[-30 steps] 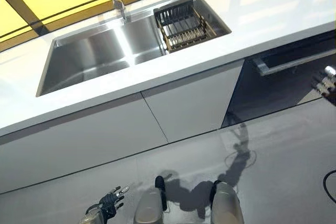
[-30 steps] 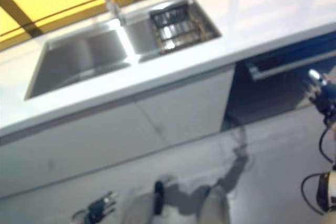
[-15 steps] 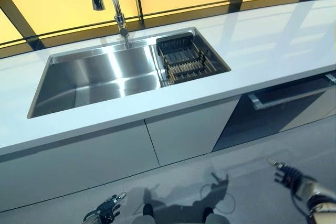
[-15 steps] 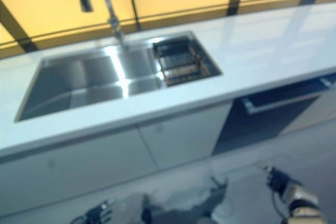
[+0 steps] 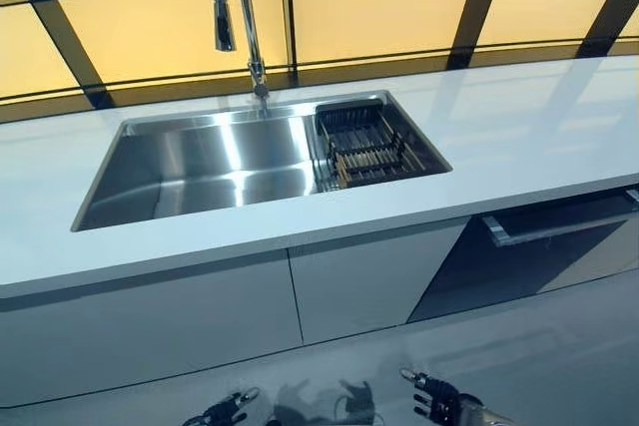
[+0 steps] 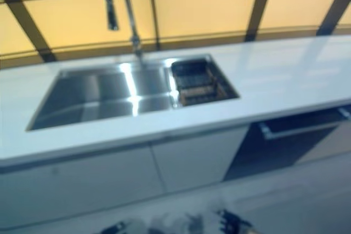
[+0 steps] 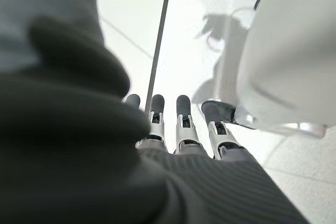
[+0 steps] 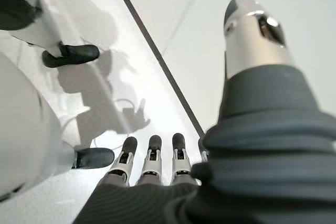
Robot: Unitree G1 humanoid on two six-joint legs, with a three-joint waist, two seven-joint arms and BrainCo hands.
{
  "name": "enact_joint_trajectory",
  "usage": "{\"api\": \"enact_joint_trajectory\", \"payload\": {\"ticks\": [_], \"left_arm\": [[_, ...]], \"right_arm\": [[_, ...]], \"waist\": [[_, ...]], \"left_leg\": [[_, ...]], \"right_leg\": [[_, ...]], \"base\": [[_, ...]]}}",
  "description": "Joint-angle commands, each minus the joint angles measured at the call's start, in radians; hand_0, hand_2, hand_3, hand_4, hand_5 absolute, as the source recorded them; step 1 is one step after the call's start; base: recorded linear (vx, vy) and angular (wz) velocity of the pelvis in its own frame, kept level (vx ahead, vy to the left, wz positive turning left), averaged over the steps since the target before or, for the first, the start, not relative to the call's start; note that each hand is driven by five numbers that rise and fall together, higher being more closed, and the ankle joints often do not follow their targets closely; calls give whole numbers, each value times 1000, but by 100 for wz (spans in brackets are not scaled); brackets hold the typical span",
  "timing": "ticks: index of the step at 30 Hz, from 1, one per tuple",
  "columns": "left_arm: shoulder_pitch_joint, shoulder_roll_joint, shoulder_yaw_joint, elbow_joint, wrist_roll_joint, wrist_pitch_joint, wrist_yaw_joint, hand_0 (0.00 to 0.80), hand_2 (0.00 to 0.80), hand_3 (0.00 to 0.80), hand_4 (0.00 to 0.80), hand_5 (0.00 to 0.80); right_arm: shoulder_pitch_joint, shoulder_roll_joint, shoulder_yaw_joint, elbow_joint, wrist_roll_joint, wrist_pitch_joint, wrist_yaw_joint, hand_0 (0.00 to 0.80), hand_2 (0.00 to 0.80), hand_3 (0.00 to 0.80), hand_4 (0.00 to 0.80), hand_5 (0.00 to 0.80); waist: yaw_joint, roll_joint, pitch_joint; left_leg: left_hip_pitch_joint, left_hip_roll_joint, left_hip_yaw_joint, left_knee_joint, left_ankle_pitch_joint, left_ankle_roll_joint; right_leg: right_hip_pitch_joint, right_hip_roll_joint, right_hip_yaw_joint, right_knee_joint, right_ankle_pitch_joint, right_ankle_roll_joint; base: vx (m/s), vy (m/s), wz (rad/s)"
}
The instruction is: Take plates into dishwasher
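Left robot hand [image 7: 178,124] and right robot hand [image 8: 149,163], fingers straight, empty.

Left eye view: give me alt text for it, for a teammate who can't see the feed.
A steel sink is set in a white countertop with a tall faucet behind it and a dark rack in its right end; no plates show. Below right, a dark dishwasher front. Both hands hang low and empty: left hand, right hand.

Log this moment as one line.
left hand: open, empty, low | right hand: open, empty, low | sink: no plates seen | dishwasher: closed
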Motion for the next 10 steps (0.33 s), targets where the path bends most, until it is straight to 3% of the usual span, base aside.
{"api": "enact_joint_trajectory", "payload": {"ticks": [1, 10], "left_arm": [[-76, -35, -22, 73, 37, 19, 1, 0, 0, 0, 0, 0], [-83, -65, -62, 92, 91, 15, 2, 0, 0, 0, 0, 0]], "right_arm": [[-47, 37, 35, 69, -75, 1, -14, 0, 0, 0, 0, 0], [-29, 48, 61, 106, -108, 35, -19, 0, 0, 0, 0, 0]], "waist": [[37, -33, 19], [40, -36, 10]], "left_leg": [[-2, -29, 18, 1, 15, 52], [15, -29, 13, 1, 7, 57]], "right_leg": [[7, -6, -13, 12, 36, -28], [22, -6, -21, 12, 35, -24]], "base": [[-4, 39, 7], [6, 7, 4]]}}
